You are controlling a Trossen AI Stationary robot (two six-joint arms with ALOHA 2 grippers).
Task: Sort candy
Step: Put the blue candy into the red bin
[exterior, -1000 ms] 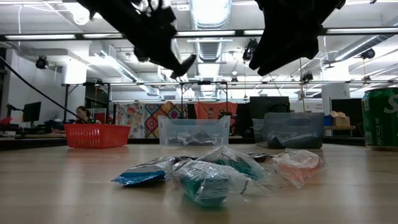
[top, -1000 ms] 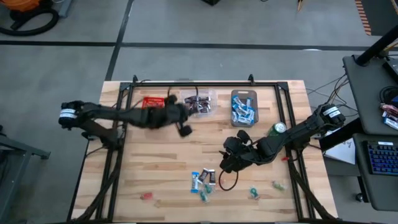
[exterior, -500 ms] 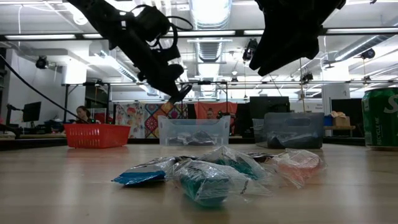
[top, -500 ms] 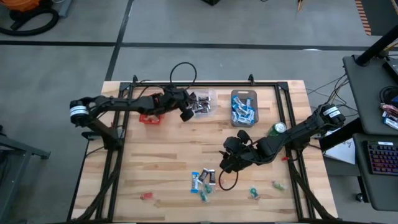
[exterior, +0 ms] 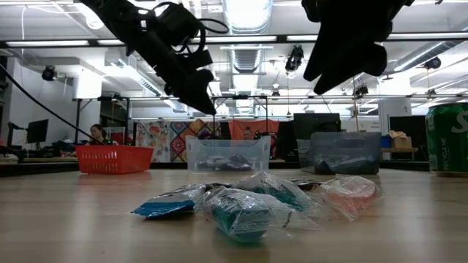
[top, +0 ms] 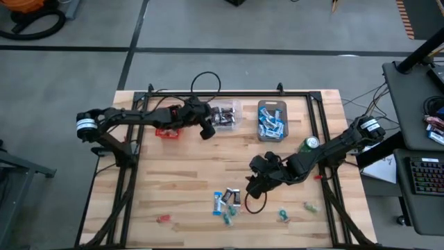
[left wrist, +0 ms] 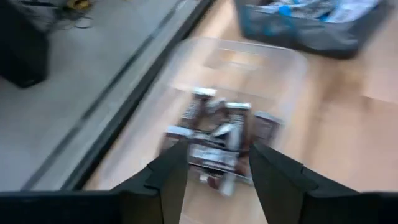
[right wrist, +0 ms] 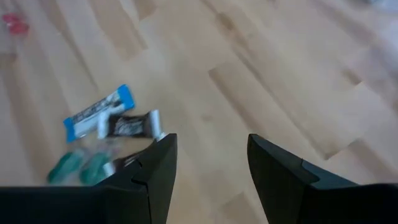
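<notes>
Wooden table (top: pixel 180 173): candy (top: pixel 227 202), seemingly loose

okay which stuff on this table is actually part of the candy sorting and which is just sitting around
Part of the job:
- loose candy pile
- green candy, red candy
- red bin
- clear bin with dark candy
- grey bin with blue candy
- left hand, open beside the clear bin
- right hand, open above the pile

Just lying about:
- green soda can
</notes>
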